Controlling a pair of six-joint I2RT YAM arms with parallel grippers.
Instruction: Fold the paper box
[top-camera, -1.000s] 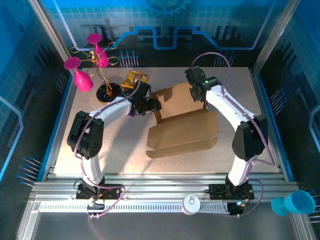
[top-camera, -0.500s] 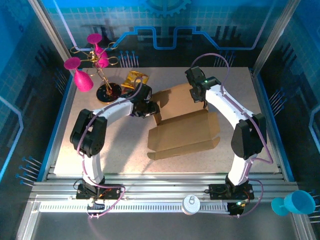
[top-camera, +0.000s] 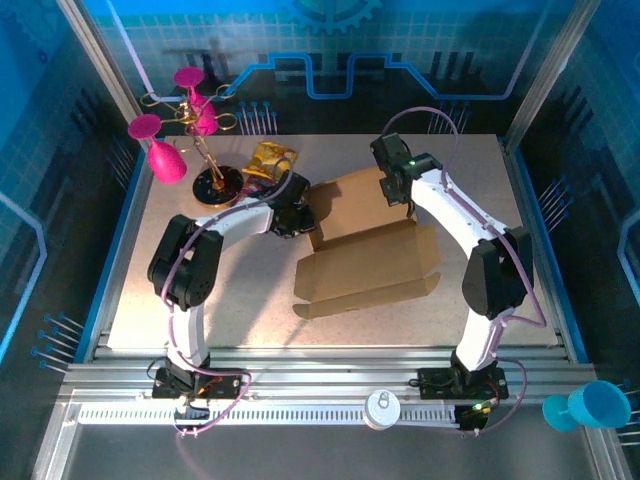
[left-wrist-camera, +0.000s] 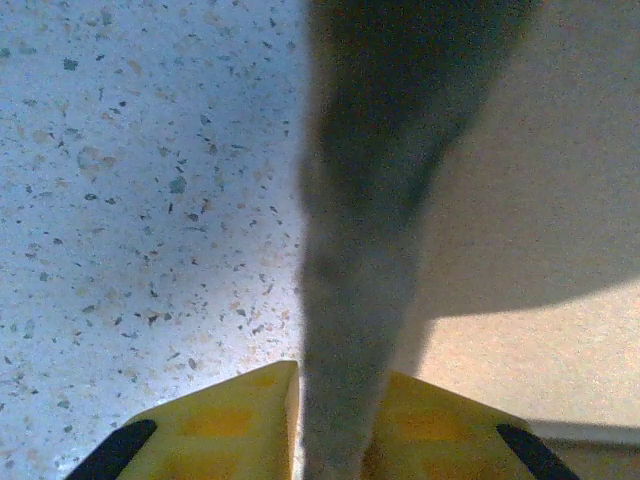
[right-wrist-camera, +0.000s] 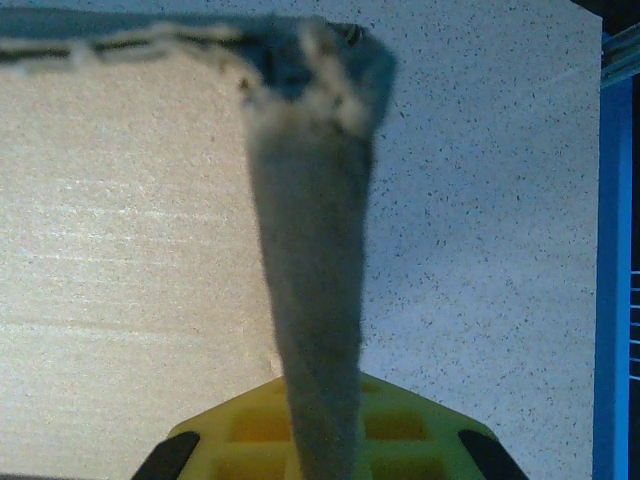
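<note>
The paper box (top-camera: 365, 270), plain brown cardboard, lies opened out mid-table with its back panel (top-camera: 350, 198) tilted up. My left gripper (top-camera: 300, 216) is at that panel's left edge. In the left wrist view its yellow fingers (left-wrist-camera: 230, 420) are either side of a dark, upright cardboard flap (left-wrist-camera: 360, 250), and the left gripper (left-wrist-camera: 340, 378) is closing on it. My right gripper (top-camera: 397, 190) holds the panel's right end. In the right wrist view the right gripper (right-wrist-camera: 320, 385) is shut on a cardboard edge (right-wrist-camera: 310, 230) that rises from the box wall (right-wrist-camera: 120, 250).
A stand with pink goblets (top-camera: 185, 130) and a yellow snack packet (top-camera: 270, 158) sit at the back left, just behind my left arm. A teal cup (top-camera: 590, 405) and a white round lid (top-camera: 382, 407) rest off the table at the front. A blue frame rail (right-wrist-camera: 615, 250) runs along the right side.
My left gripper has moved down at the box's left edge and is closing its jaws on the flap. The right arm and the box's flat part have stayed put.
</note>
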